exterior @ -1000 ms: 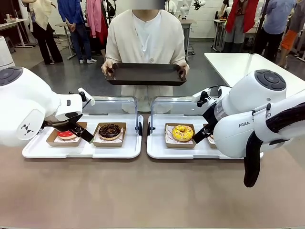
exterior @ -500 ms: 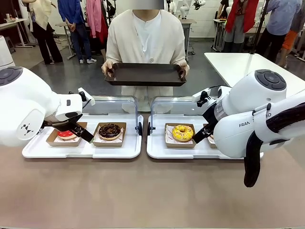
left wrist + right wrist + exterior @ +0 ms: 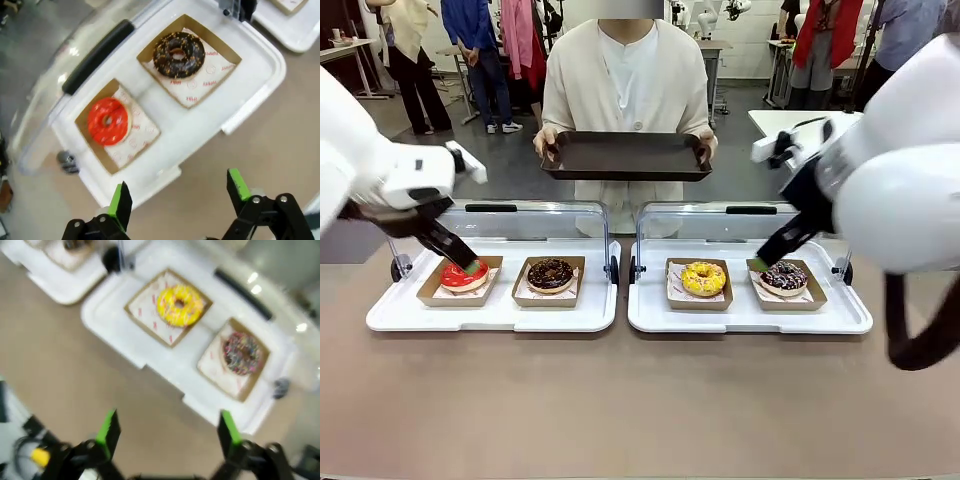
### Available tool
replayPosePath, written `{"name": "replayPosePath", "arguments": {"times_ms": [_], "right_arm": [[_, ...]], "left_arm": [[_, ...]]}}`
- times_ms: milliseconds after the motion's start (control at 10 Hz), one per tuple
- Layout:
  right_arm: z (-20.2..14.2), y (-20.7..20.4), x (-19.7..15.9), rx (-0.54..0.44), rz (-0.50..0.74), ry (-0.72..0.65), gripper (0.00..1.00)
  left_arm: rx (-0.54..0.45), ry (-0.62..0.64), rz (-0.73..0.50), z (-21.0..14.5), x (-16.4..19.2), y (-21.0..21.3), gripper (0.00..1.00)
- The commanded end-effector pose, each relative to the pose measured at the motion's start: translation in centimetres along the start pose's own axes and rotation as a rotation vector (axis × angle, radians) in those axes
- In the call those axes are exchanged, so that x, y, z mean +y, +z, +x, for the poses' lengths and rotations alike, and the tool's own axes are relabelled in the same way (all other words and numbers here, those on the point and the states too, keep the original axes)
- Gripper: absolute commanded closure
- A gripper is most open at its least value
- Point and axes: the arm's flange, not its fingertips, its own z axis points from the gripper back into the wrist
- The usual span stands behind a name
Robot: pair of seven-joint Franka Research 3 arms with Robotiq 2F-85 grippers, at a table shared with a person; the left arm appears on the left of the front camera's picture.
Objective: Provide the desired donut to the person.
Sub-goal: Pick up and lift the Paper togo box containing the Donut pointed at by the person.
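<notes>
The left hand (image 3: 179, 192) is spread and empty; the right hand (image 3: 167, 429) likewise. Within the last second both arms have lifted from low positions to a hover over the near tabletop (image 3: 280, 150). The red donut (image 3: 108, 121), chocolate donut (image 3: 178, 48), yellow donut (image 3: 179, 305) and sprinkled donut (image 3: 243, 352) sit boxed, untouched. The person (image 3: 625, 75), far side, holds an empty dark tray (image 3: 626, 155). No pick has begun, and the choice is not evident.

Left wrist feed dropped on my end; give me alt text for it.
The left gripper, fingers open and empty, hangs above a white tray holding a red-iced donut and a chocolate donut, each in its own brown cardboard box. A clear lid with a black handle sits beyond them.
</notes>
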Motion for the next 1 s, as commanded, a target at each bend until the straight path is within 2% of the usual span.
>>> {"name": "replayPosePath", "arguments": {"times_ms": [0,100,300,400,500,900], "right_arm": [[0.3,4.2,-1.3,0.093,0.024,-0.017,0.0],[1.2,6.1,-1.6,0.125,0.009,-0.025,0.0],[2.3,9.4,-1.4,0.126,-0.03,-0.032,0.0],[2.7,9.8,-1.1,0.122,-0.035,-0.016,0.0],[1.1,9.1,-1.4,0.105,0.008,-0.032,0.0],[1.1,9.1,-1.4,0.105,0.008,-0.032,0.0]], "left_arm": [[0.034,-0.019,0.018,1.9,1.1,5.1,0.0],[0.015,-0.011,0.03,2.6,1.4,7.4,0.0],[-0.008,0.01,0.054,3.6,2.0,10.0,0.0],[-0.035,0.025,0.062,3.8,2.5,10.2,0.0],[-0.017,0.011,0.022,3.2,1.6,10.5,0.0],[-0.017,0.011,0.022,3.2,1.6,10.5,0.0]]}}
